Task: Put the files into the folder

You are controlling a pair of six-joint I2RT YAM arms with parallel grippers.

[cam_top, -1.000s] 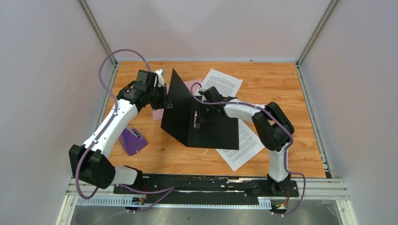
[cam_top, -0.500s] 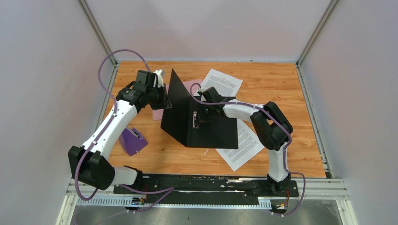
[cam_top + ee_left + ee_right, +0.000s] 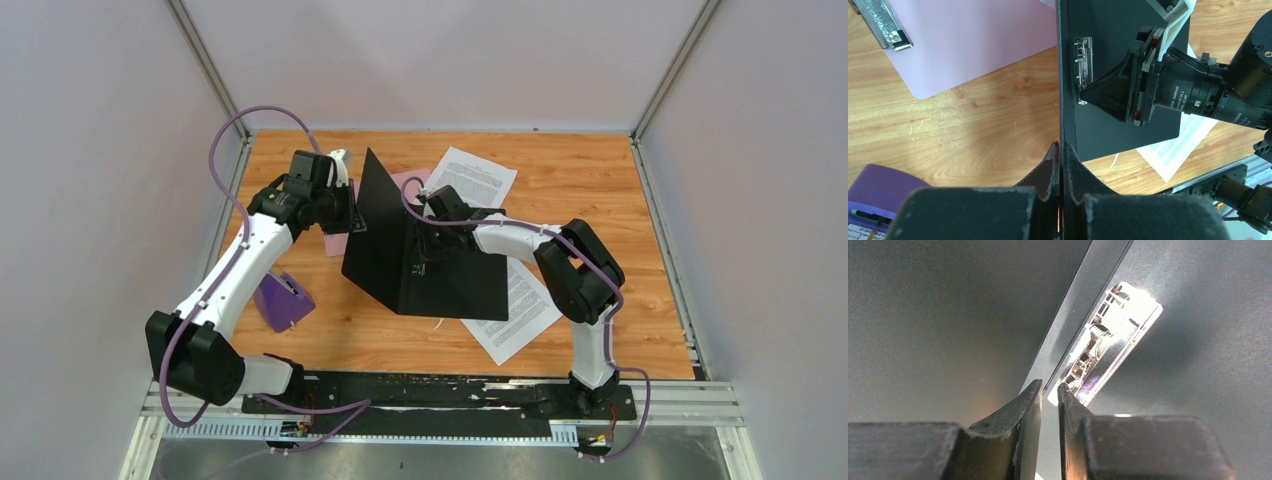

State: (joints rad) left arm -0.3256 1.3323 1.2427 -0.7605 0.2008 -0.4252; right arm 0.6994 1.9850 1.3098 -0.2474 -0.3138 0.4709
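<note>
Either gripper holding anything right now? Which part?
Left gripper is shut on the black folder, pinching the free edge of its raised cover. Right gripper sits at the metal clip inside, jaws nearly together; a grip can't be told.

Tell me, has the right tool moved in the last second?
Yes, slightly. The right tool has crept left across the black folder toward its fold, while the printed sheet behind it stays put.

you've got a black folder [image 3: 430, 270] w/ a shiny silver clip [image 3: 1108, 340]. files [image 3: 480, 178] are white w/ dense black print. table [image 3: 600, 190] is orange-brown wood grain. pink board [image 3: 973, 40] has a silver clamp [image 3: 883, 22]; purple item [image 3: 282, 300] sits left. arms [image 3: 245, 262] are white & black, cables [image 3: 262, 107] lilac.
</note>
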